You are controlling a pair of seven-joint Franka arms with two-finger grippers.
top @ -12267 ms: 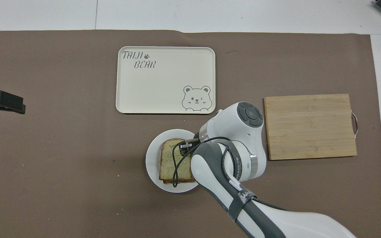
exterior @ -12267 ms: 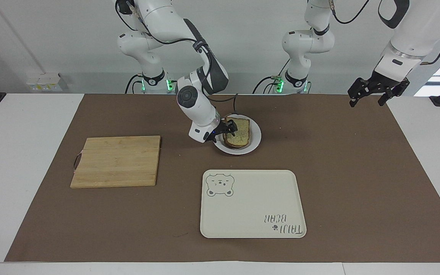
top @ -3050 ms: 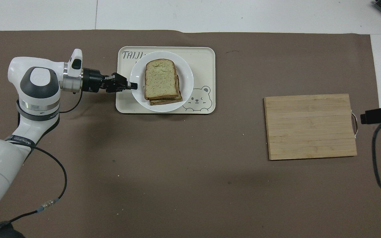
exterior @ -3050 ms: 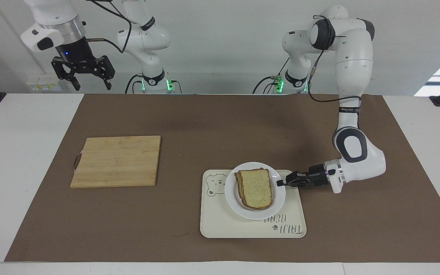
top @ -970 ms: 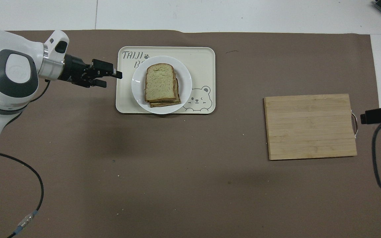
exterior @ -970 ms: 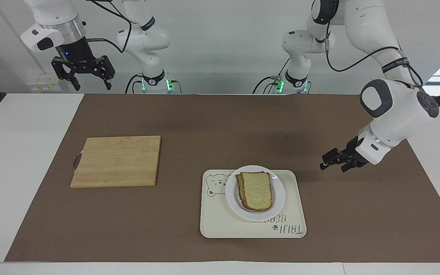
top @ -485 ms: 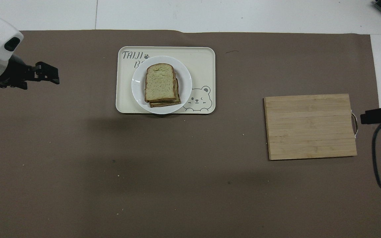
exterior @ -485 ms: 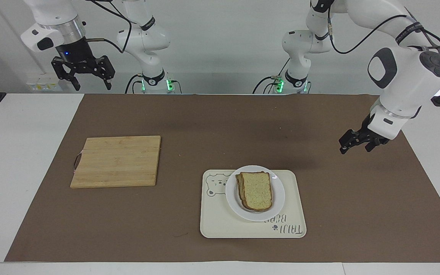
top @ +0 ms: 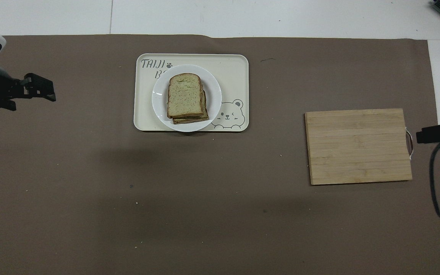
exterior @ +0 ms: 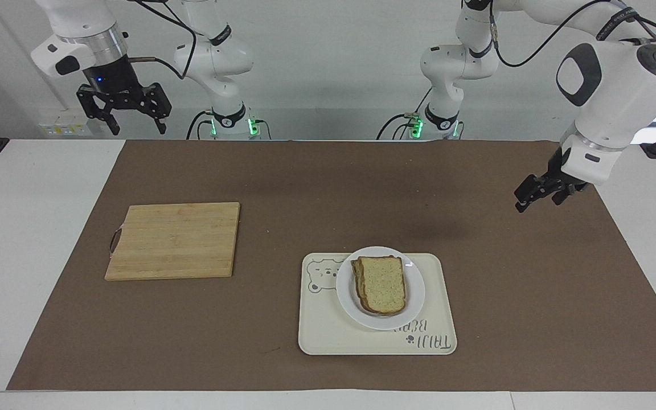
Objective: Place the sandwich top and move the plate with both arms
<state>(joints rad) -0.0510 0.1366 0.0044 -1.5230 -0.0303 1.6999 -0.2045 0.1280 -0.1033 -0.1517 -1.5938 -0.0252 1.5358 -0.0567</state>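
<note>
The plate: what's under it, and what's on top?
The plate sits on the cream tray, hiding part of its lettering. The sandwich top caps a stacked sandwich; any filling is covered.

Pale bread on white, cream and brown

The sandwich top [exterior: 382, 284] is light and speckled with a brown crust, on a white plate [exterior: 413, 307]; the cream tray [exterior: 328, 336] carries a grey bear drawing and lettering, the mat [exterior: 328, 182] is brown, the cutting board [exterior: 173, 240] light wood, the counter [exterior: 26, 228] white.

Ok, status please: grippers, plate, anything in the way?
Left gripper open, empty, over mat. Right gripper open, waiting. Plate with sandwich on tray. Nothing blocking.
</note>
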